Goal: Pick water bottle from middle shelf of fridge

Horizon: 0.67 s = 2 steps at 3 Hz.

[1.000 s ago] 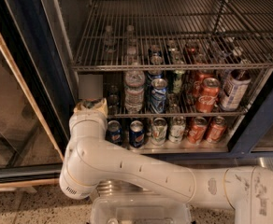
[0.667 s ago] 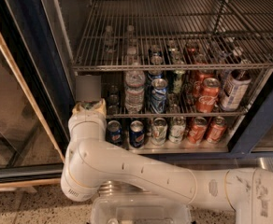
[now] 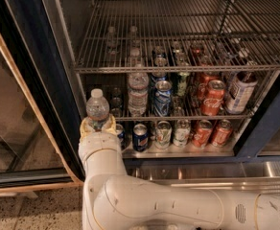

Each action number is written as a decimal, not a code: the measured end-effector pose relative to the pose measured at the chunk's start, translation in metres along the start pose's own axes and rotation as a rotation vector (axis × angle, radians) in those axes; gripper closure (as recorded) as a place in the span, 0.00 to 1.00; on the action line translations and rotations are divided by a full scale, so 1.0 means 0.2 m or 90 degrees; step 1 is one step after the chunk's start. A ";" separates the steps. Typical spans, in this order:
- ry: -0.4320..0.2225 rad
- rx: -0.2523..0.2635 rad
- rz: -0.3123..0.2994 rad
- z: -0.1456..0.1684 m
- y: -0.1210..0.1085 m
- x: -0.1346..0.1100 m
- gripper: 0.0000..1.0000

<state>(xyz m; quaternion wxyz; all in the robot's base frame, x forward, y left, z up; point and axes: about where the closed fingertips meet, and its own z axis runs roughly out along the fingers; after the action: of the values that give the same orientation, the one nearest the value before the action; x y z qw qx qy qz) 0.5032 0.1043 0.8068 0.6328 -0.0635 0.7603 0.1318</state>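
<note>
A clear ribbed water bottle (image 3: pixel 98 108) with a white cap stands upright in my gripper (image 3: pixel 98 124), just outside the fridge (image 3: pixel 29 80) at its lower left. The yellowish fingers are shut around the bottle's lower part, and my white arm (image 3: pixel 154 205) fills the bottom of the camera view. A second clear water bottle (image 3: pixel 138 92) stands on the middle shelf (image 3: pixel 192 116), a wire rack, to the right of my gripper and further in.
Soda cans crowd the middle shelf: a blue can (image 3: pixel 162 98) beside the shelved bottle, red cans (image 3: pixel 212 97) further right. Another row of cans (image 3: pixel 180 132) stands below. An upper wire rack (image 3: pixel 178 68) spans overhead. The open glass door (image 3: pixel 5 128) is at my left.
A water bottle now stands up out of my gripper, where before only the fingertips showed. The gripper has moved back toward the camera and slightly right, still at the fridge's lower left.
</note>
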 end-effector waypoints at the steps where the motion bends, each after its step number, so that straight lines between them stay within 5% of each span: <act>1: 0.001 -0.010 0.002 -0.02 -0.01 -0.01 1.00; 2: -0.036 0.005 0.007 -0.28 -0.16 -0.09 1.00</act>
<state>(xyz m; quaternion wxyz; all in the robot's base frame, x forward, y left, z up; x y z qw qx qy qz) 0.4620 0.0570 0.8297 0.6537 -0.0535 0.7429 0.1342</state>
